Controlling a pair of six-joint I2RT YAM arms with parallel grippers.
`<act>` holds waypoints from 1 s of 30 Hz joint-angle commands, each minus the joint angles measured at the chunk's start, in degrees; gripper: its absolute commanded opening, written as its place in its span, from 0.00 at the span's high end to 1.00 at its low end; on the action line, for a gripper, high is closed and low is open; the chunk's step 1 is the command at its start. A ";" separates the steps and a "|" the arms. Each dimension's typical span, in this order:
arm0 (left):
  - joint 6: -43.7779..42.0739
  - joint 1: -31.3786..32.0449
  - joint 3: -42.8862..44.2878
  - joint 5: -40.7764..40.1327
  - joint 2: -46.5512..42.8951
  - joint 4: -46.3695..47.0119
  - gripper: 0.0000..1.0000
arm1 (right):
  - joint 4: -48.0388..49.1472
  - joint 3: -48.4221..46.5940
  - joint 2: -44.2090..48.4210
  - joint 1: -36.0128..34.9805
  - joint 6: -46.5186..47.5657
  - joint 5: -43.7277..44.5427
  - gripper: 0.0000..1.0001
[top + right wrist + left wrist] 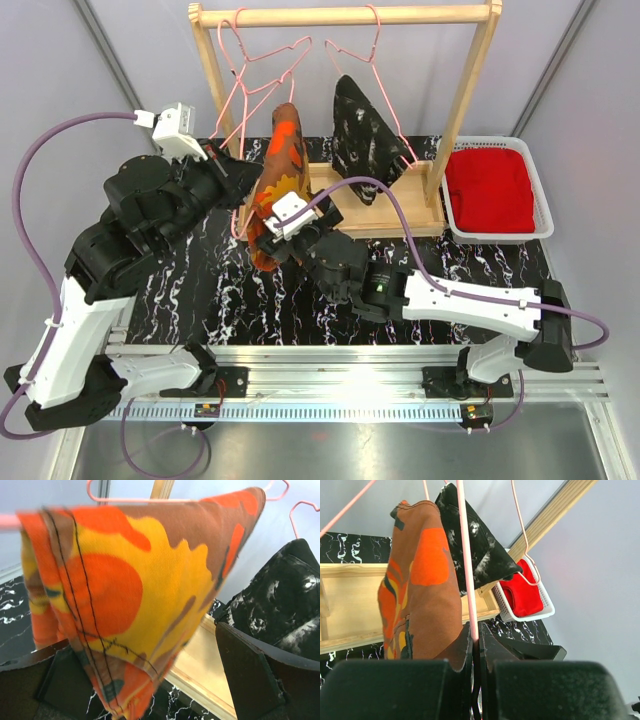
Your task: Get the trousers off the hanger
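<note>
The orange, red and brown camouflage trousers (283, 160) hang folded over the left pink hanger (245, 90) on the wooden rack (345, 15). My left gripper (477, 645) is shut on that hanger's thin pink wire (465, 555), beside the cloth (425, 595). My right gripper (150, 680) is open, with one finger (255, 675) on each side of the lower end of the camouflage trousers (140, 590); its pads are apart from the cloth. The black speckled trousers (360, 130) hang on the right hanger. The red trousers (490, 185) lie in a white basket (500, 235).
The rack's wooden base (390, 215) stands on the black marbled table just behind both grippers. Its right post (465, 110) rises next to the basket. The black trousers (280, 605) hang close to my right gripper's right finger. Grey walls close in both sides.
</note>
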State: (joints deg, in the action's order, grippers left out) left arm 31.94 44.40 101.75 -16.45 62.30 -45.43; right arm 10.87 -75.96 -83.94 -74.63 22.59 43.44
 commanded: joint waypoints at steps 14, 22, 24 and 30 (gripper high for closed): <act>2.51 0.60 1.96 -0.60 -2.19 15.37 1.00 | -2.61 4.51 5.63 0.63 -4.13 -7.13 0.01; 4.53 0.86 -0.15 -0.78 -3.77 17.30 1.00 | 3.88 4.69 2.74 1.24 -1.60 -1.09 0.01; 4.62 0.95 0.02 -0.43 -3.59 17.22 1.00 | 5.20 3.98 1.33 1.50 0.08 0.94 0.01; 4.97 1.21 -0.68 -0.87 -3.42 17.57 1.00 | 9.96 1.61 -0.26 2.30 -1.04 1.04 0.02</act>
State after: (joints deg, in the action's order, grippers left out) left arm 35.83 44.97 99.77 -16.73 61.32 -42.68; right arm 15.03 -70.43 -84.09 -73.30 22.33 42.22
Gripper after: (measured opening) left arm 0.025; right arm 0.986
